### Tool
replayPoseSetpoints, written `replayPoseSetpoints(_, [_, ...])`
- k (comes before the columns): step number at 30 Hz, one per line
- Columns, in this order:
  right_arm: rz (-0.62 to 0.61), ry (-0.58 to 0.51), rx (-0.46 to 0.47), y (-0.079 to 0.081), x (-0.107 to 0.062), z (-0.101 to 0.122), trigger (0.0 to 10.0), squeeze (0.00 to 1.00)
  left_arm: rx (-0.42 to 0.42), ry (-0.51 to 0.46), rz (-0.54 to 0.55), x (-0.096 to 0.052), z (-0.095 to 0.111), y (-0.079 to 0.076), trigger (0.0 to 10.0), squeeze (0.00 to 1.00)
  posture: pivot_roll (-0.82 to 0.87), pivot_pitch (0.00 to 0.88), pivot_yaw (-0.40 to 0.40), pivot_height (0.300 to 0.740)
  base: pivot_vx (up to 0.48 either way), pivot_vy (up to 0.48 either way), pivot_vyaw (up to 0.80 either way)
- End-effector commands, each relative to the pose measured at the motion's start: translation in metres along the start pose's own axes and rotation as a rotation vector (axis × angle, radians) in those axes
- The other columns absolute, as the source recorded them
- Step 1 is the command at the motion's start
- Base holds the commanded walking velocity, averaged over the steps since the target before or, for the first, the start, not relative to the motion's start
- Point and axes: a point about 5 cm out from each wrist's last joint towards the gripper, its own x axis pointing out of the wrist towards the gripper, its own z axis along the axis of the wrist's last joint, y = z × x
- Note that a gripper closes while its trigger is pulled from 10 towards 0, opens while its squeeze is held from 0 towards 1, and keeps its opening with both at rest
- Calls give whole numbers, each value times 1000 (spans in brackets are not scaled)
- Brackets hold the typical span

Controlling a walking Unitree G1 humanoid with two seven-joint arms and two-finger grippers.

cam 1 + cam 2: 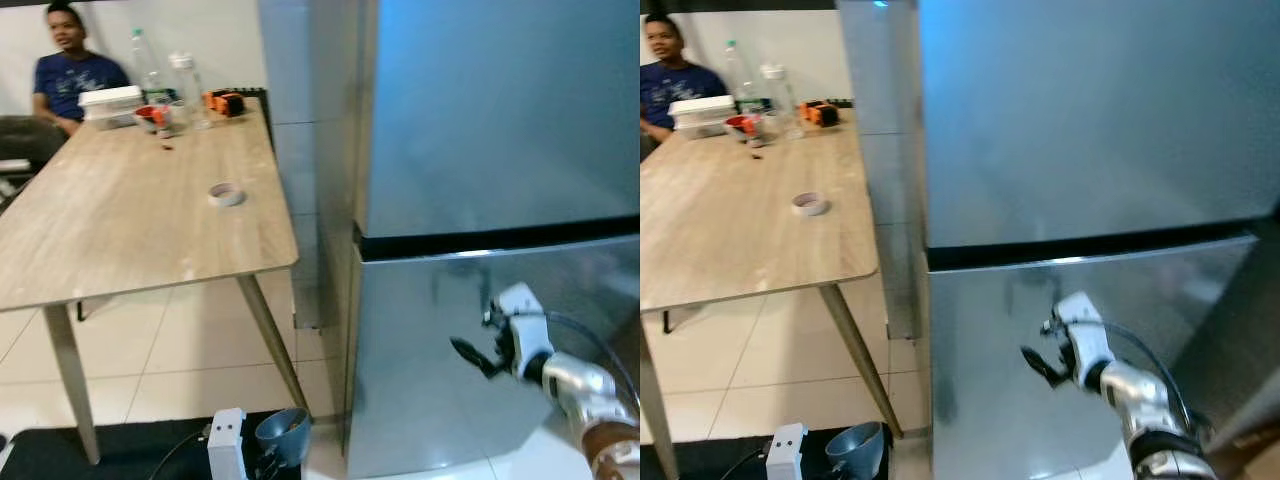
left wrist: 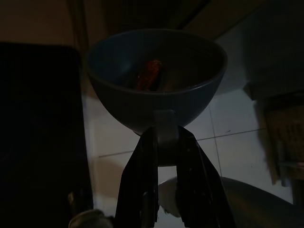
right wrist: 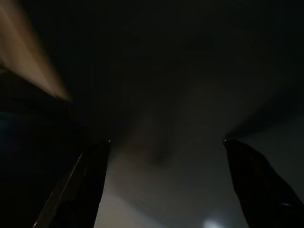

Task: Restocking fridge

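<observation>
Your left claw (image 2: 164, 142) grips a blue bowl (image 1: 282, 432) low, freeing your right claw (image 1: 478, 355), fingers spread, to reach the closed fridge's lower door (image 1: 440, 340).

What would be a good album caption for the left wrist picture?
The left hand grips a blue bowl by its handle, something reddish inside, above pale floor tiles.
</observation>
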Motion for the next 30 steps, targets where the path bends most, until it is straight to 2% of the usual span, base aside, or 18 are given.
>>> replayPoseSetpoints(1, [133, -87, -9, -2, -1, 23, 10000, 0, 12, -13, 17, -2, 3, 4, 10000, 0, -104, 0, 4, 740, 0, 0, 0])
replayPoseSetpoints(2, [133, -87, -9, -2, -1, 23, 10000, 0, 12, -13, 17, -2, 3, 4, 10000, 0, -104, 0, 4, 740, 0, 0, 0])
replayPoseSetpoints(3, [309, -148, -37, 1, -2, 44, 10000, 0, 13, -15, 18, -2, 3, 4, 10000, 0, -102, 0, 2, 740, 0, 0, 0])
replayPoseSetpoints(4, [309, -148, -37, 1, -2, 44, 10000, 0, 13, -15, 18, -2, 3, 4, 10000, 0, -102, 0, 2, 740, 0, 0, 0])
replayPoseSetpoints(6, [432, -175, -63, 3, -4, 58, 10000, 0, 13, -17, 19, -2, 3, 4, 10000, 0, -101, 0, 1, 740, 0, 0, 0])
replayPoseSetpoints(7, [493, -191, -81, 4, -7, 67, 10000, 71, 13, -17, 20, -2, 2, 4, 10000, 0, -101, 0, 1, 740, 0, 0, 0])
replayPoseSetpoints(8, [493, -191, -81, 4, -7, 67, 10000, 71, 13, -17, 20, -2, 2, 4, 10000, 0, -101, 0, 1, 740, 0, 0, 0])
replayPoseSetpoints(9, [525, -212, -96, 4, -8, 75, 10000, 227, 13, -17, 21, -2, 2, 4, 10000, 0, -101, 0, 1, 740, 0, 0, 0])
replayPoseSetpoints(10, [575, -233, -102, 5, -11, 83, 10000, 306, 14, -17, 22, -3, 2, 4, 10000, 0, -101, 0, 1, 740, 0, 0, 0])
replayPoseSetpoints(11, [602, -245, -105, 6, -12, 86, 10000, 306, 14, -17, 23, -3, 2, 5, 10000, 0, -101, 0, 1, 740, 0, 0, 0])
replayPoseSetpoints(12, [630, -260, -115, 7, -14, 91, 10000, 827, 14, -17, 23, -3, 2, 5, 10000, 0, -101, 0, 1, 740, 0, 0, 0])
replayPoseSetpoints(13, [652, -274, -126, 8, -16, 96, 10000, 957, 14, -17, 23, -3, 1, 5, 10000, 0, -102, 0, -4, 740, 0, 0, 0])
replayPoseSetpoints(15, [669, -303, -152, 9, -18, 104, 10000, 1000, 14, -17, 22, -3, 1, 4, 10000, 0, -102, 0, -4, 740, 0, 0, 0])
replayPoseSetpoints(18, [626, -387, -266, 7, -20, 134, 10000, 1000, 16, -16, 20, -3, 0, 4, 10000, 0, -103, 0, -4, 740, 0, 0, 0])
replayPoseSetpoints(20, [587, -381, -310, 5, -20, 140, 10000, 1000, 16, -15, 19, -3, 0, 4, 10000, 0, -103, 0, -4, 740, 0, 0, 0])
replayPoseSetpoints(21, [578, -344, -339, 4, -20, 142, 10000, 165, 16, -15, 18, -3, 0, 4, 10000, 0, -103, 0, -4, 740, 0, 0, 0])
replayPoseSetpoints(22, [591, -299, -376, 5, -21, 143, 10000, 0, 17, -14, 17, -3, 0, 4, 10000, 0, -103, 0, -4, 740, 0, 0, 0])
replayPoseSetpoints(30, [521, -119, -584, 6, -19, 151, 10000, 0, 16, -15, 14, -3, 0, 3, 10000, 0, -105, 0, -7, 740, 0, 0, 0])
